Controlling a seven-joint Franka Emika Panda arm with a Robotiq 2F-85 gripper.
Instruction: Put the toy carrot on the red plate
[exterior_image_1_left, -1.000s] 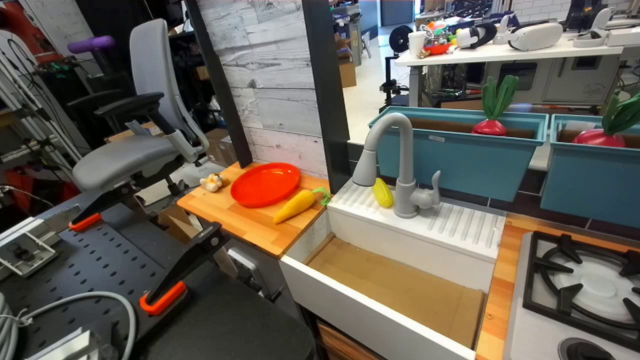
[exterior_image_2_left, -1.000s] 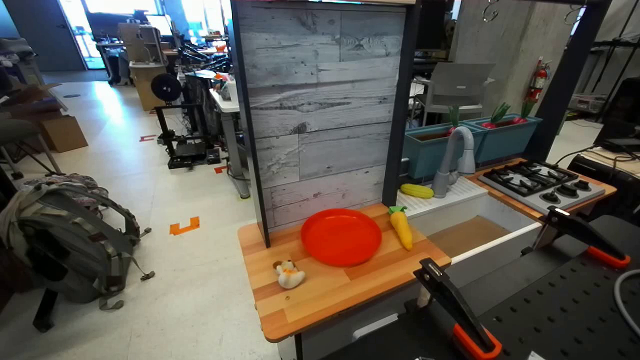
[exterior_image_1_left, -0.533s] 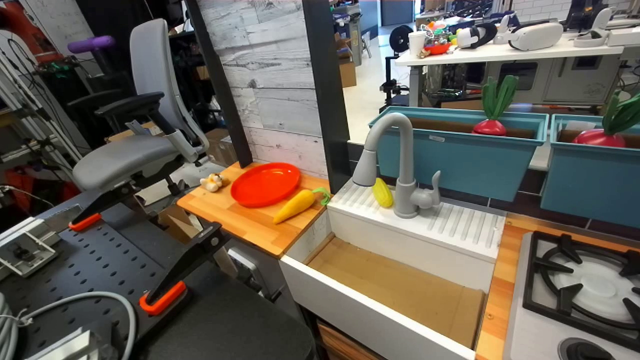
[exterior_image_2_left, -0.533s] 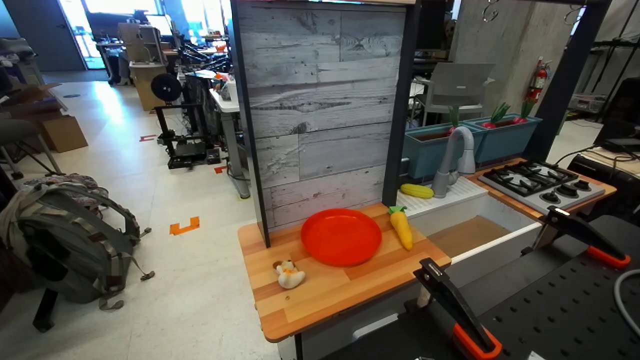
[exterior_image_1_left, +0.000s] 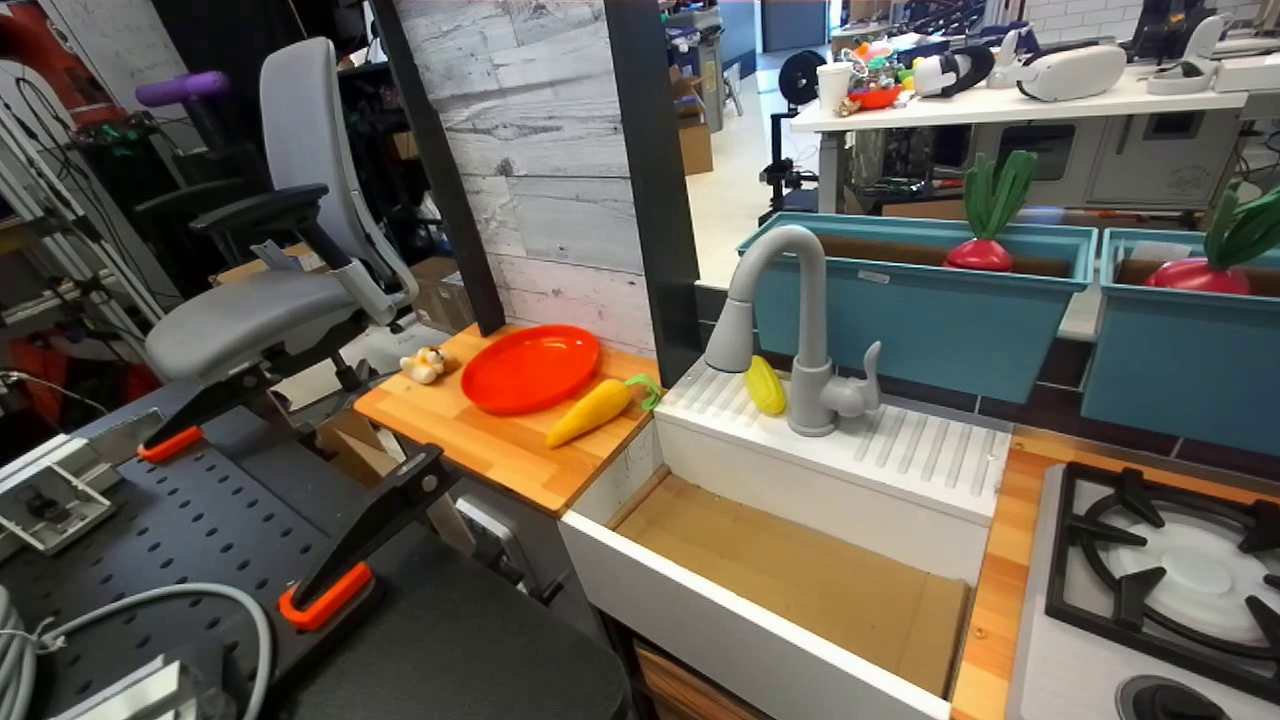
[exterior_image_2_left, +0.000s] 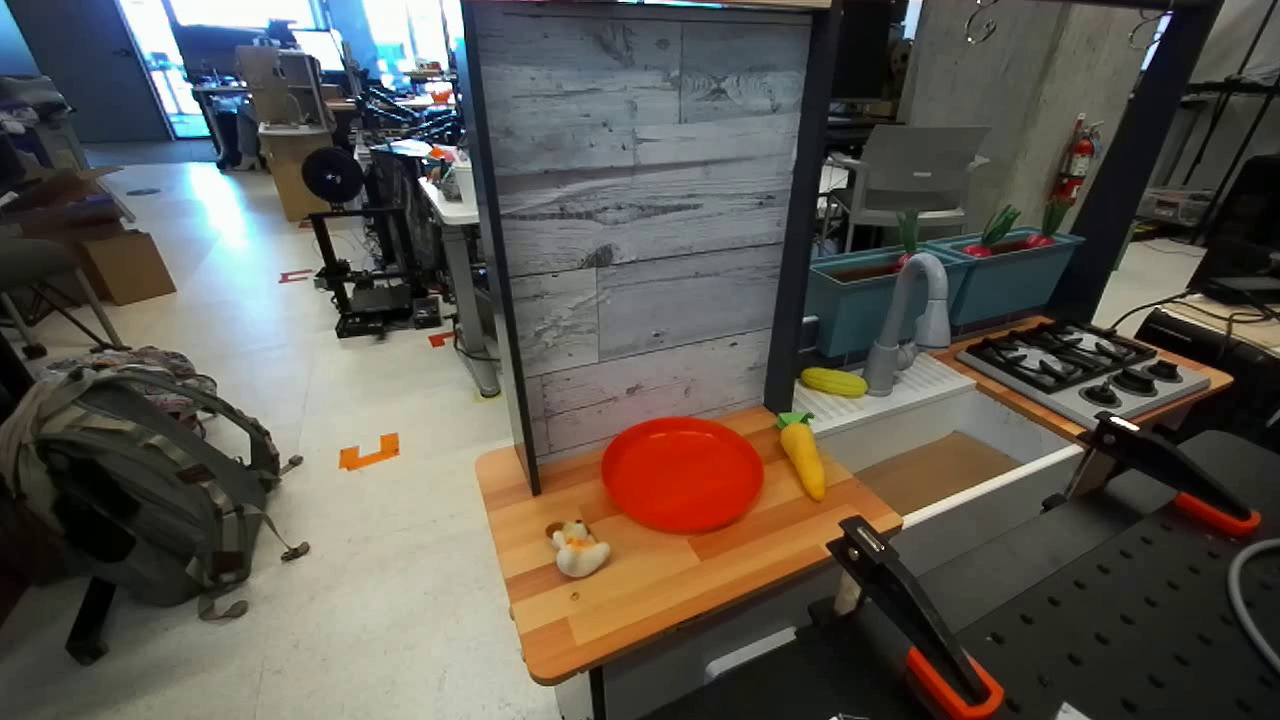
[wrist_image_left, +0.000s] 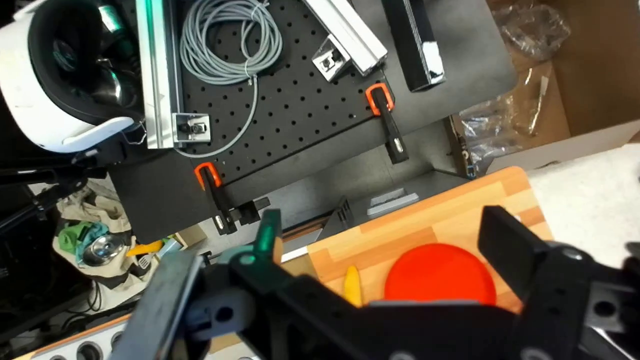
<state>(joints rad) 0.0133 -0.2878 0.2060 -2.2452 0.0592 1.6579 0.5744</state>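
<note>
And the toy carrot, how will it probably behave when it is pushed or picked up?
The toy carrot looks rounded and lies on its side, so a push may roll it. Because it tapers, it would likely curve rather than roll straight. Its leafy top looks thin and may bend if gripped.

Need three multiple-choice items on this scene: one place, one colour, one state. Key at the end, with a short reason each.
1. Where is the carrot?
A) On the counter, beside the plate
B) In the sink
C) On the plate

2. What colour is the tap?
A) Red
B) Green
C) Grey

3. What state is the gripper in?
A) Shut on the carrot
B) Open
C) Shut on nothing

Key:
1: A, as both exterior views show the carrot lying on the counter next to the plate.
2: C, as it shows grey in both exterior views.
3: B, as the wrist view shows the fingers wide apart.
</note>
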